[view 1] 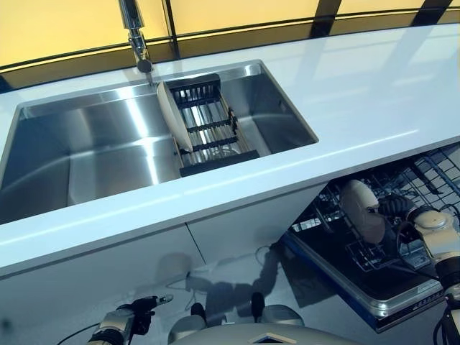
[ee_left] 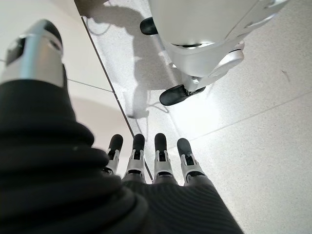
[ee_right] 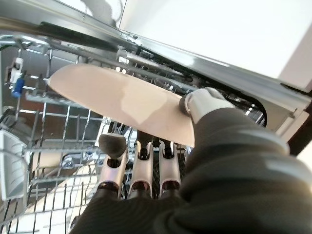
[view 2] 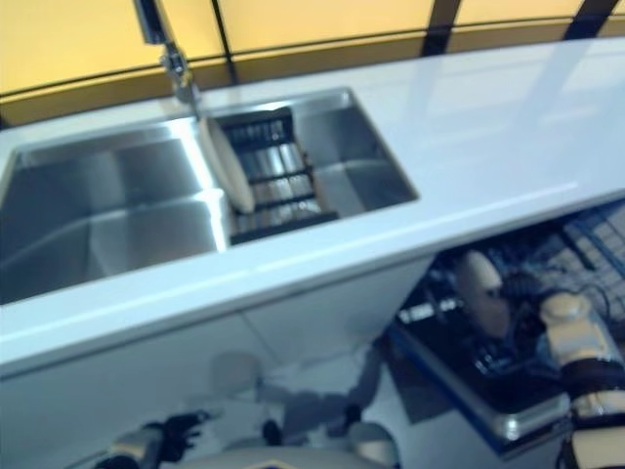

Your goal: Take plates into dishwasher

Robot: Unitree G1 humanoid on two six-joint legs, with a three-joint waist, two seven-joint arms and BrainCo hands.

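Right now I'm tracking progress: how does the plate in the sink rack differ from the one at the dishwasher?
The sink plate stands on edge in the sink rack, untouched; the held plate is pinched by the right hand over the dishwasher rack. The sink plate sits at counter level; the held plate is below it. Both look plain and pale.

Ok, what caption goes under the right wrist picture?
Right hand holding a beige plate over the dishwasher rack.

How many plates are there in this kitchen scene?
2: one plate on edge in the sink rack, one plate pinched by the right hand over the dishwasher rack. Others may be hidden.
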